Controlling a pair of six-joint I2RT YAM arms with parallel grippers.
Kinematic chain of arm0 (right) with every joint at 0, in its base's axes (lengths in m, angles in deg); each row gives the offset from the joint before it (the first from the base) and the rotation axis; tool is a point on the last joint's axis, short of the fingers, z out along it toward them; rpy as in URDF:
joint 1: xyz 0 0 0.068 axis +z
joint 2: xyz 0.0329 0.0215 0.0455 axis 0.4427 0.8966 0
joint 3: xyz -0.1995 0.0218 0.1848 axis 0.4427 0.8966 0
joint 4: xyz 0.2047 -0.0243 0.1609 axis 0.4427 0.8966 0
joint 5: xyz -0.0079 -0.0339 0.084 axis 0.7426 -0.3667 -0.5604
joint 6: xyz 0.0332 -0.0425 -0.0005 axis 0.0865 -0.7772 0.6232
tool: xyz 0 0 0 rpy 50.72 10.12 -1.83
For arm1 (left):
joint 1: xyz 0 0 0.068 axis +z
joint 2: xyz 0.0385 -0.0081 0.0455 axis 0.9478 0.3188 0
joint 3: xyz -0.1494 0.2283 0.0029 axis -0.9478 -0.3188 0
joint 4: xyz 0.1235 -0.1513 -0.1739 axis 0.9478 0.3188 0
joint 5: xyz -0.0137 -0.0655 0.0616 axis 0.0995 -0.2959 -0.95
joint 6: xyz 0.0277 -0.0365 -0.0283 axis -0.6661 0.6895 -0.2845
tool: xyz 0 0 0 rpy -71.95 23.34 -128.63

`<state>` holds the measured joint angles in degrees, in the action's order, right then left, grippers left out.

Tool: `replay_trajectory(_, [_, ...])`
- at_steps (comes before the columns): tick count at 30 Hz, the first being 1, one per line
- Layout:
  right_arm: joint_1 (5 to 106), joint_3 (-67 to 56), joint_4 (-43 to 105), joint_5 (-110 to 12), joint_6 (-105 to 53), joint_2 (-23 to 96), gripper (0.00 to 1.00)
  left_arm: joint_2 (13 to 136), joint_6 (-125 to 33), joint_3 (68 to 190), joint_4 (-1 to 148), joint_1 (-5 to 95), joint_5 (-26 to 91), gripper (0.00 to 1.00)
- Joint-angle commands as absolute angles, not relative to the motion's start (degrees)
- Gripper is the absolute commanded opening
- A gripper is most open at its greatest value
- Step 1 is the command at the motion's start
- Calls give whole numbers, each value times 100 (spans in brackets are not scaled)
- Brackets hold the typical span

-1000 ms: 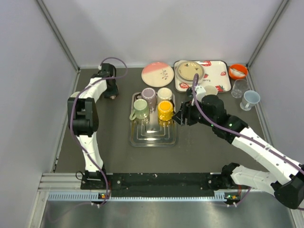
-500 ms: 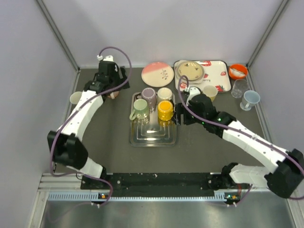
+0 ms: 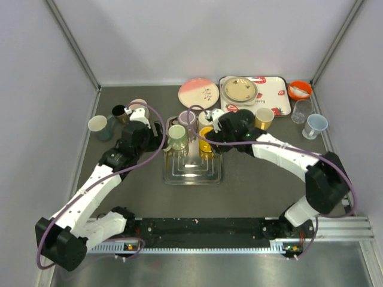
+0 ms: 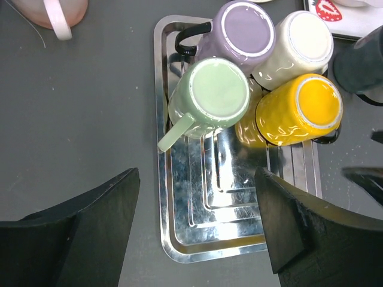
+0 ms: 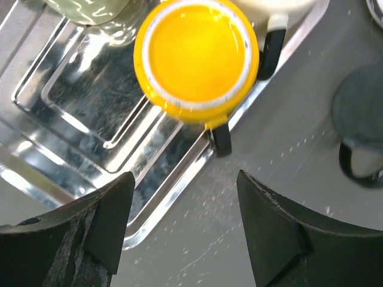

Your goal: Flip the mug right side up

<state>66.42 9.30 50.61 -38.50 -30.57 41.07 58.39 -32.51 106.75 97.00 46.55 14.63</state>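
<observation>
At the tray [image 3: 191,172] now, nearer than before: left pincer [image 4: 196,174] and right pincer [image 5: 184,178], both agape, empty.

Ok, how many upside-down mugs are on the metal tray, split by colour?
Green mug: 1
Purple mug: 1
Cream mug: 1
Yellow mug: 1
Total: 4

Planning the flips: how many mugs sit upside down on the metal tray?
4, all on the tray: purple mug far left, cream mug far right, green mug near left, yellow mug near right. None seems hidden.
</observation>
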Motion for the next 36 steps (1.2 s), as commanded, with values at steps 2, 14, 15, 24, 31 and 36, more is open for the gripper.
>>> replay_trajectory(2, [6636, 43, 5210, -3671, -3955, 4891, 69, 5246, -3433, 10469, 9503, 4636, 1481, 82])
replay_trajectory(14, [6320, -635, 5572, -4093, -4079, 5542, 68, 5017, -3539, 10258, 9486, 4636, 1454, 82])
replay_trajectory(15, [6311, -635, 5572, -4224, -4078, 5586, 68, 5017, -3539, 10250, 9486, 4636, 1472, 82])
replay_trajectory(24, [6311, -644, 5642, -5199, -3798, 5648, 66, 5052, -3522, 10197, 9477, 4636, 1533, 82])
replay_trajectory(31, [6468, -714, 5730, -5579, -3105, 5419, 63, 5069, -3460, 10179, 9460, 4636, 1568, 82])
replay_trajectory(36, [6794, -784, 6028, -4983, -3015, 5366, 62, 5105, -3443, 10188, 9477, 4636, 1630, 82])
